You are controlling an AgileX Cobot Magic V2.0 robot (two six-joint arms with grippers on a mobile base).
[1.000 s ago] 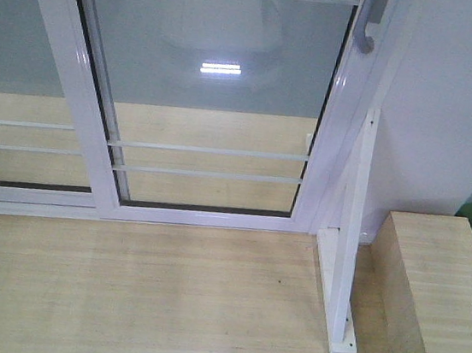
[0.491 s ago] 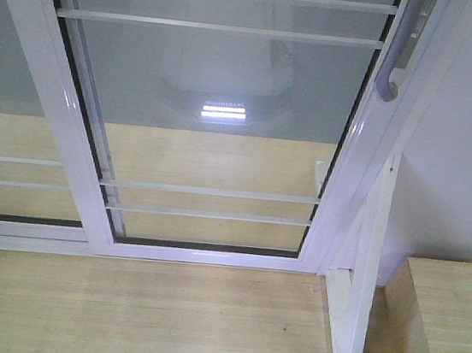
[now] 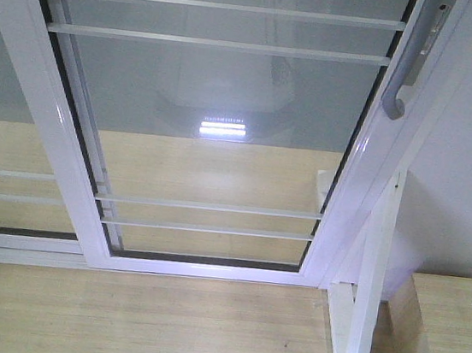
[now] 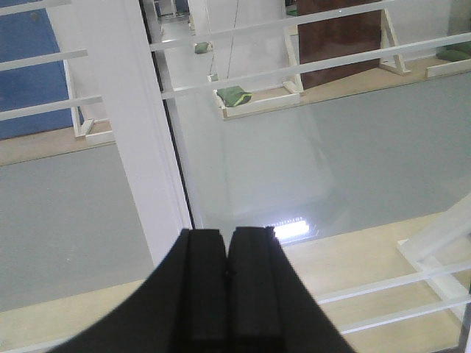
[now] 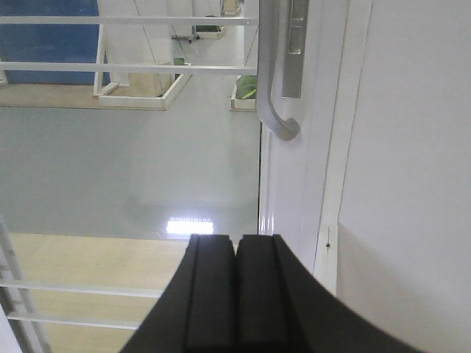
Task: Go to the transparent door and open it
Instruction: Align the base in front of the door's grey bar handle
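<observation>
The transparent door (image 3: 223,140) fills the front view, a clear glass panel in a white frame with thin white bars across it. Its curved grey pull handle (image 3: 401,72) runs down the right stile; the right wrist view shows the handle (image 5: 271,73) above and slightly right of my right gripper (image 5: 235,239). That gripper is shut with nothing in it, still short of the door. My left gripper (image 4: 227,234) is shut too and empty, facing the door's left stile (image 4: 143,140).
A second white-framed glass panel (image 3: 10,123) without a handle stands to the left. A slanted white brace post (image 3: 369,288) rises at the right beside a white wall (image 3: 469,171). A light wooden box (image 3: 449,332) sits at lower right.
The whole view has closed in on the door: it looms larger, the handle has come further into frame, and the brace post and wooden box have slid toward the lower right.
</observation>
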